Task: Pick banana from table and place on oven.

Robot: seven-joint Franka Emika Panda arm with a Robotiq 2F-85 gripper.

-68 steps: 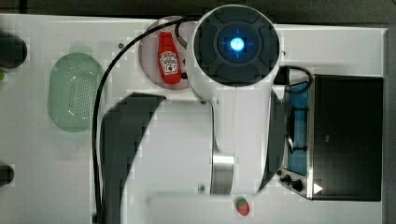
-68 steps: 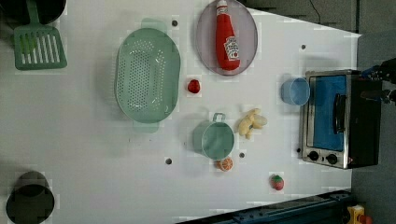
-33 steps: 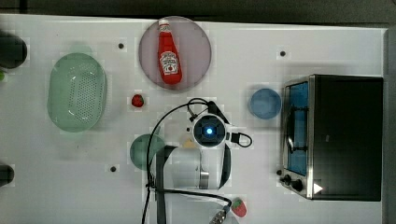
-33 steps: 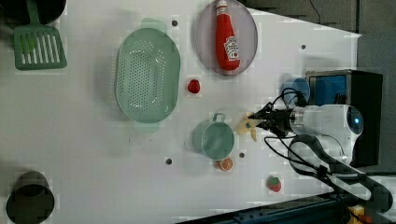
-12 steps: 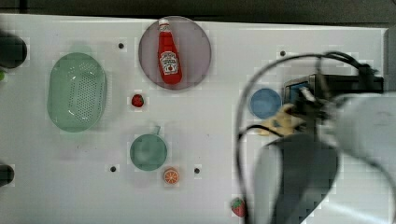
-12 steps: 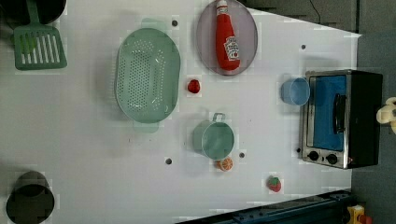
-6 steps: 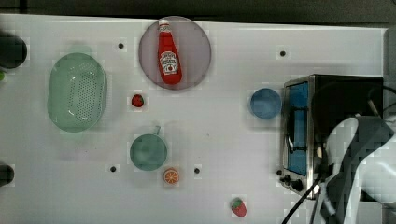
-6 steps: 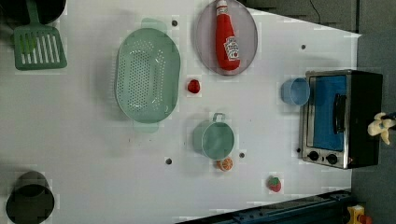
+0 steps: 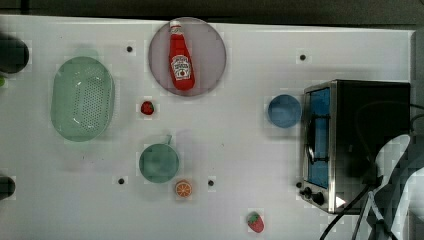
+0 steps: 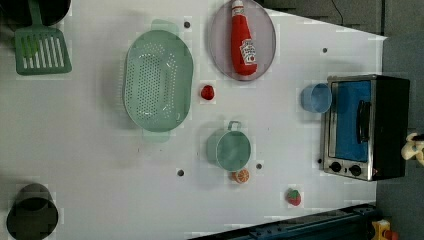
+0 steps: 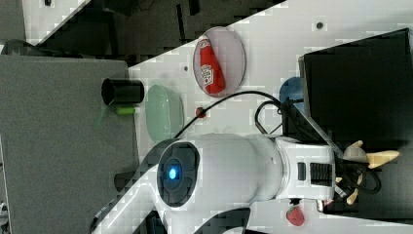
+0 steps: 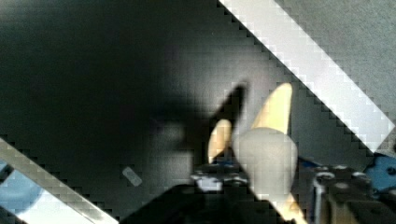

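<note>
Banana (image 11: 375,157) sits in the gripper (image 11: 351,168) over the oven (image 11: 358,87) top, pointing toward 3 o'clock in the right view, but I cannot tell if the gripper is pinching it.

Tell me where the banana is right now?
The banana is over the oven's black top, at the arm's tip in the right view. In the left view it peeks out at the right edge, past the oven's far side.

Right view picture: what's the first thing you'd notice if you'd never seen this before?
The big white robot arm with a glowing blue light stretches across the right view. At its tip, a pale banana with splayed peel flaps sits over the black top of the oven. Beyond it, a red ketchup bottle lies on a round plate.
</note>
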